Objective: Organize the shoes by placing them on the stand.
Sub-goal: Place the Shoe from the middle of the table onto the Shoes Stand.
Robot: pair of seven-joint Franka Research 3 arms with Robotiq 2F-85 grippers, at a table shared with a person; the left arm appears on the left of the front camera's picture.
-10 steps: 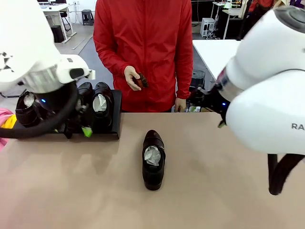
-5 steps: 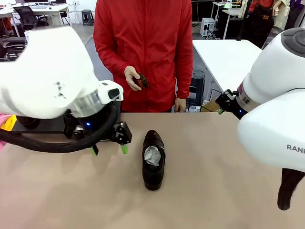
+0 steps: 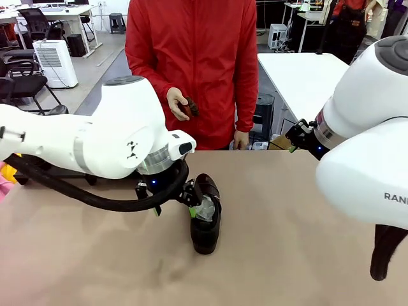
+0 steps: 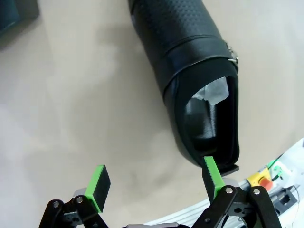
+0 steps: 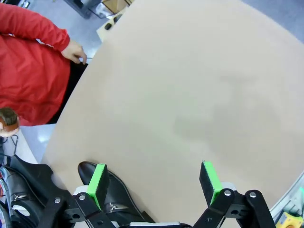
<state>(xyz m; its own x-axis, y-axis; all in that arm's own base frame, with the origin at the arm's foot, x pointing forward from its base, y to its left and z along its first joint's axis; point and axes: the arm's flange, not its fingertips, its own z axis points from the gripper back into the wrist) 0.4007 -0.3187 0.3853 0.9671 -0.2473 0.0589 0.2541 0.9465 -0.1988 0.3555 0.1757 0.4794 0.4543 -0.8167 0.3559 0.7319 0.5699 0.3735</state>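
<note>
One glossy black shoe (image 3: 205, 220), stuffed with white paper, lies on the tan table's middle with its toe away from me. My left gripper (image 3: 175, 209) hangs open right beside it on its left, one green pad at the shoe's side. In the left wrist view the shoe (image 4: 190, 71) lies ahead and one pad (image 4: 212, 173) sits at its heel opening; the left gripper (image 4: 156, 178) holds nothing. A dark corner of the stand (image 4: 16, 12) shows there. My right gripper (image 5: 153, 183) is open and high over the table, with the shoe (image 5: 118, 192) and other shoes (image 5: 28, 183) below. In the front view my left arm hides the stand.
A person in a red jacket (image 3: 191, 57) stands at the far edge with a small dark brown brush (image 3: 189, 107) in one hand. My right gripper (image 3: 295, 141) hovers at the back right. A white table (image 3: 299, 70) stands behind.
My left arm has swung from the stand at the left over to the shoe in the middle, its gripper staying open. The right arm has pulled back slightly.
</note>
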